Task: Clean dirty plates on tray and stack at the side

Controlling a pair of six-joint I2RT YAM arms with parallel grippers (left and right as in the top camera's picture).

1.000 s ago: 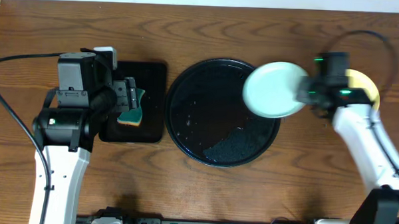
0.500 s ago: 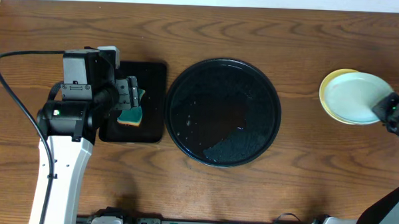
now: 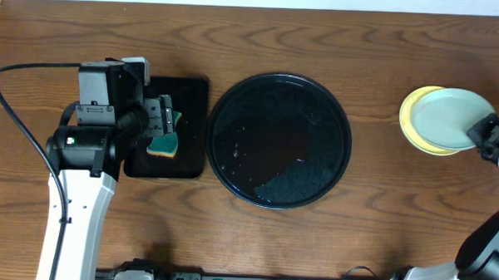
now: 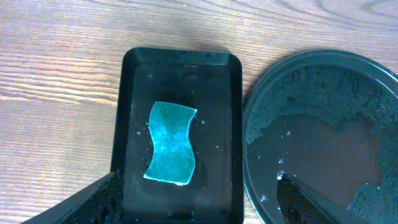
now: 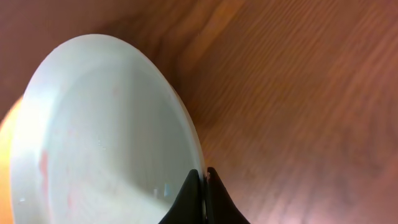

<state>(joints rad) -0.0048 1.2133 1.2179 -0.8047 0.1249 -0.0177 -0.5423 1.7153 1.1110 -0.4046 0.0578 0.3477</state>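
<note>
The round black tray (image 3: 234, 106) sits mid-table, wet, with no plate on it; part of it shows in the left wrist view (image 4: 298, 81). At the far right a mint-blue plate (image 3: 454, 118) is over a pale yellow plate (image 3: 410, 121). My right gripper (image 3: 485, 138) is shut on the mint plate's rim (image 5: 193, 155); faint red streaks show on the plate. A third plate is not in view. My left gripper (image 3: 163, 119) is open above a teal sponge (image 3: 164, 141), which lies in the small rectangular tray (image 4: 180, 68).
The small rectangular black tray (image 3: 193, 92) sits left of the round tray, under my left arm. The sponge (image 4: 171, 143) lies at its middle. Bare wooden table (image 3: 261, 41) lies around both trays. The stack is near the table's right edge.
My right gripper has carried the mint plate from over the round tray's right rim to the far right, over the yellow plate. The left arm has barely moved.
</note>
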